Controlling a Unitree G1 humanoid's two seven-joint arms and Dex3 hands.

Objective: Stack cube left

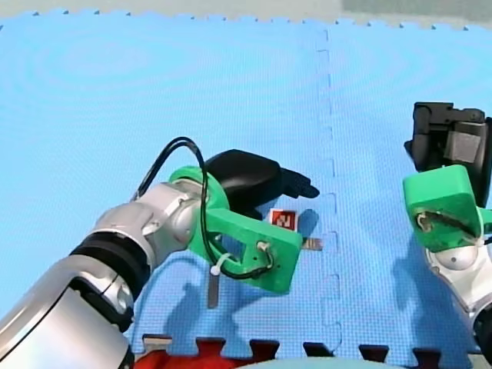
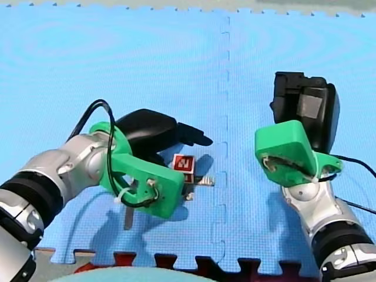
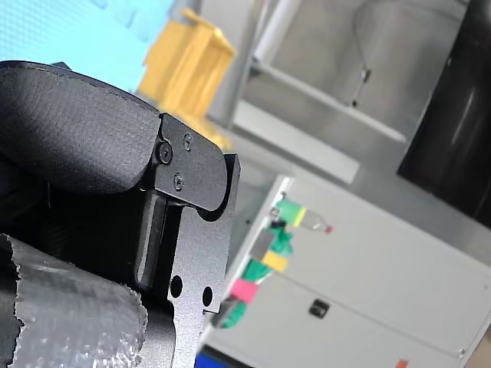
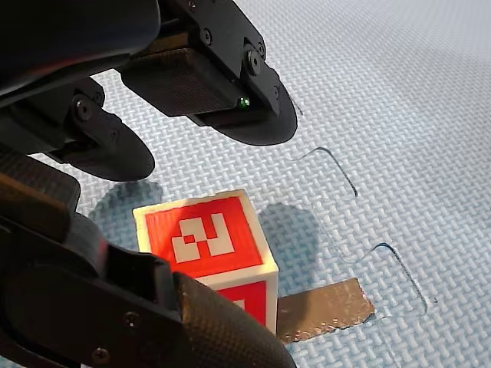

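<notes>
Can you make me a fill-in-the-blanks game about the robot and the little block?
The cube is ___ with a white pattern on top.
It sits on a ___ foam mat.
The left hand reaches around the ___, while the right hand is off to the side.
Beside the cube lies a silver strip of ___.
Missing words: red, blue, cube, tape.

Red cube [image 4: 203,238] sits on mat [image 4: 399,92] between robot hand [image 4: 46,230] fingers [image 4: 230,100].

Foam mat [image 1: 154,92] bears cube [image 2: 184,164], perhaps tape strips [image 4: 322,308].
</notes>
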